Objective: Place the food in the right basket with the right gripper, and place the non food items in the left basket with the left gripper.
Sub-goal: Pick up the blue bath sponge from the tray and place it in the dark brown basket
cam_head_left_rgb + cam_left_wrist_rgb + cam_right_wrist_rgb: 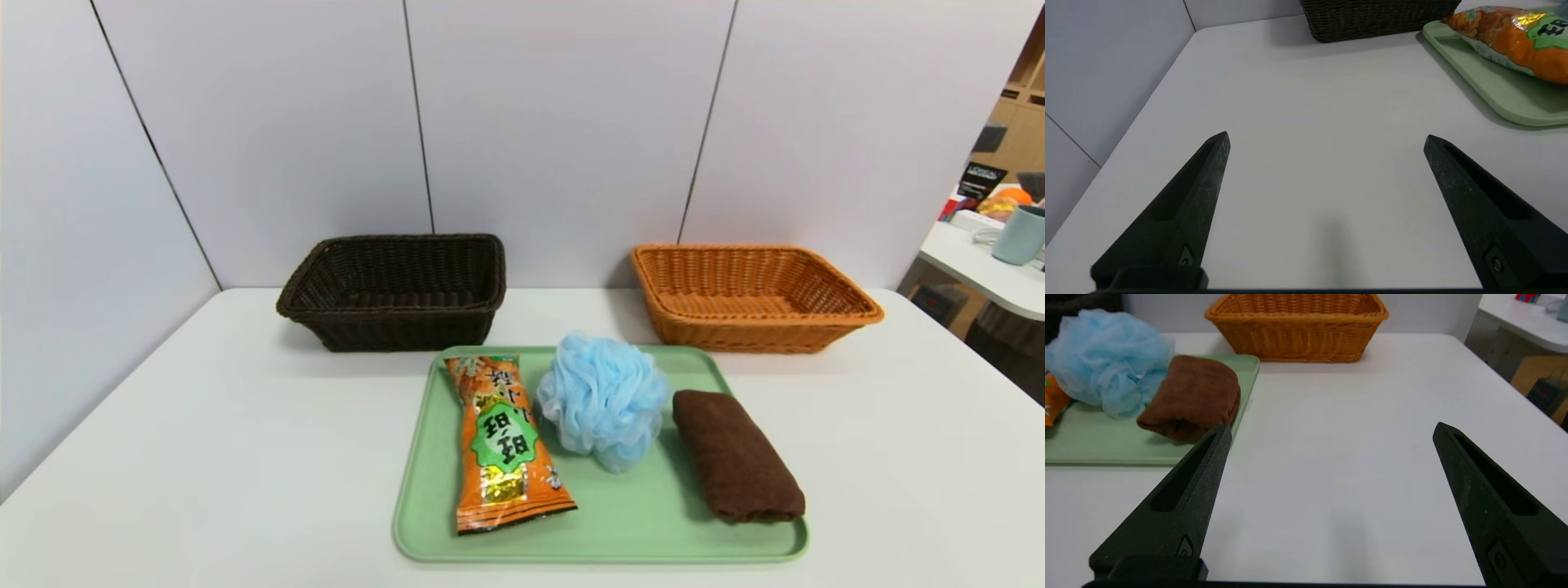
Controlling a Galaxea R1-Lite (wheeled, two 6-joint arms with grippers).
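Note:
A green tray (424, 490) at the table's front centre holds an orange snack packet (504, 441), a blue bath pouf (602, 398) and a rolled brown towel (735, 465). Behind it stand a dark brown basket (396, 290) on the left and an orange basket (747, 296) on the right. My left gripper (1327, 139) is open over bare table, left of the tray (1490, 85) and the packet (1515, 36). My right gripper (1331, 430) is open over bare table, right of the tray (1086, 441), with the towel (1192, 396) just beyond one fingertip. Neither gripper shows in the head view.
Grey partition walls (563, 122) close the table's back and left side. A second white table (980, 269) with a pale blue cup (1019, 234) stands off the right edge. White tabletop (204, 425) lies on both sides of the tray.

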